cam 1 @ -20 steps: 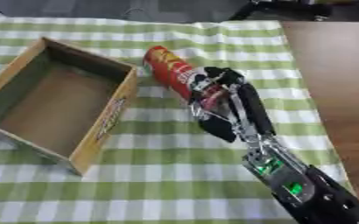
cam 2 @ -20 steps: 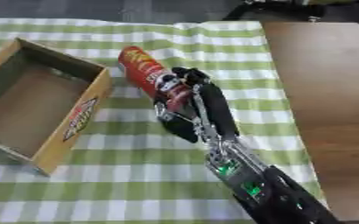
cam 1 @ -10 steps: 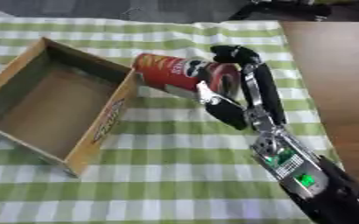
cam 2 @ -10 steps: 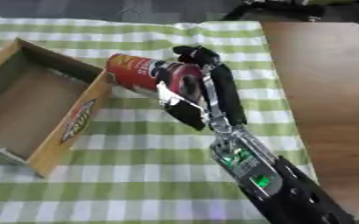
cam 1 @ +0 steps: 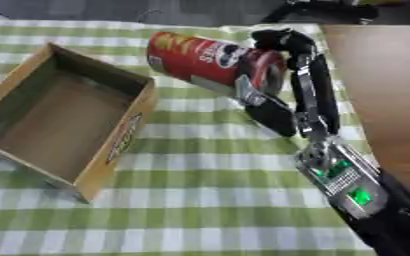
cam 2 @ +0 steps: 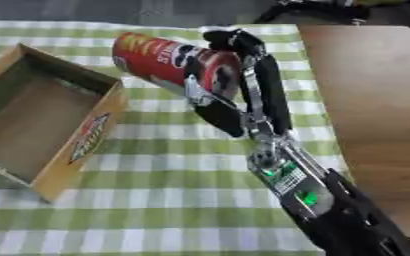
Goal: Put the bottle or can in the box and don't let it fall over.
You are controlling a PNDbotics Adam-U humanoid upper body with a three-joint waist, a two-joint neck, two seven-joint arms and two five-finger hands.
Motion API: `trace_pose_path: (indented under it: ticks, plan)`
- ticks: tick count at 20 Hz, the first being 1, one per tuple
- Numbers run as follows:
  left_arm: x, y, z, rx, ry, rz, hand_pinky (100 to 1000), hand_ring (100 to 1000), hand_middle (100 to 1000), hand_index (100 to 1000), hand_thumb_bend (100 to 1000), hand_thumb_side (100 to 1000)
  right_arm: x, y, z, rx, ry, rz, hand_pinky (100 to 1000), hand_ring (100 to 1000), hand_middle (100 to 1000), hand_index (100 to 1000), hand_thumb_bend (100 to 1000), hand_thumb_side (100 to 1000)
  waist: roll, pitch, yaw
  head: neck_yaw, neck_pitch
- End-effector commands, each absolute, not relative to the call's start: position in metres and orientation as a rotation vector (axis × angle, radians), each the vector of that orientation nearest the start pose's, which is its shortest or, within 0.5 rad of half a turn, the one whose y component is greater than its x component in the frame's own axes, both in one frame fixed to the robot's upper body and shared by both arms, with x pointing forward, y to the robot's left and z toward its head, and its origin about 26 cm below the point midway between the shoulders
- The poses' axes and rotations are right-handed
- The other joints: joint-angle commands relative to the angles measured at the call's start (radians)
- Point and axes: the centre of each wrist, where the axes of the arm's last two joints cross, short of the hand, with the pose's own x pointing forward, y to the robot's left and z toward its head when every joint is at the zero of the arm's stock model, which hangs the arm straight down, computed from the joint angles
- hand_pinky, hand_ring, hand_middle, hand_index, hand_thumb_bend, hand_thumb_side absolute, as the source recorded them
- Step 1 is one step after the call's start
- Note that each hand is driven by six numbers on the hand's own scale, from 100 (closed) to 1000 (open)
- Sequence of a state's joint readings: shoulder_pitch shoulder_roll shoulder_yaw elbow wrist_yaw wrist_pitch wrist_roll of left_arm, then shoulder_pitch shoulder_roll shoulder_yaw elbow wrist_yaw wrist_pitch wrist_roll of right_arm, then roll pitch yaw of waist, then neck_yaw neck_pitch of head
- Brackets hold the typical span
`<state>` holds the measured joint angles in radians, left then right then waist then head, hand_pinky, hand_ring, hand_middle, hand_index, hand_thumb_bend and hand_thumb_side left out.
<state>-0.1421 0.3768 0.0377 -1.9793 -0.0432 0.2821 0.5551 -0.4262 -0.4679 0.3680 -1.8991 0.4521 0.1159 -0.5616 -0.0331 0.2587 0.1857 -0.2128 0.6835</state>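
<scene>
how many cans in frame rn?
1. A red can held on its side by the right hand, beside the open cardboard box's far right corner. The box's interior shows no others.

The right arm comes in from the lower right corner and reaches up toward the middle of the view, its forearm black with a silver wrist block showing small green lights. The right hand [cam 1: 287, 95] is raised above the wrist, its fingers [cam 1: 283, 40] curled over the top and its thumb [cam 1: 248, 92] pressed in from below, clamped round the red crisp can [cam 1: 204, 60], which it holds tilted on its side. The left arm and hand show in neither view.
</scene>
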Motion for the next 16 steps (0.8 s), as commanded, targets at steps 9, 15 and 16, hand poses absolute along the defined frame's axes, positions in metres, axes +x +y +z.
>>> trace_pose_path:
  ticks: [9,15,16]
  plan:
    - [0.282,0.296,0.169,0.736,-1.919,0.188,580,517,645,695,122,712,0.302,-0.19,0.224,-0.736,-2.567,0.334,297,599,566,720,100,100,0.002,-0.029,0.0,0.002,-0.02]
    - [0.282,0.296,0.169,0.737,-1.918,0.184,581,516,645,695,124,711,0.299,-0.17,0.24,-0.588,-2.644,0.352,300,593,562,718,100,100,0.001,-0.033,0.003,0.0,-0.018]
    - [0.282,0.296,0.169,0.738,-1.918,0.184,581,516,645,695,124,711,0.299,-0.166,0.242,-0.567,-2.65,0.36,300,593,562,718,100,100,0.0,-0.033,0.005,0.0,-0.018]
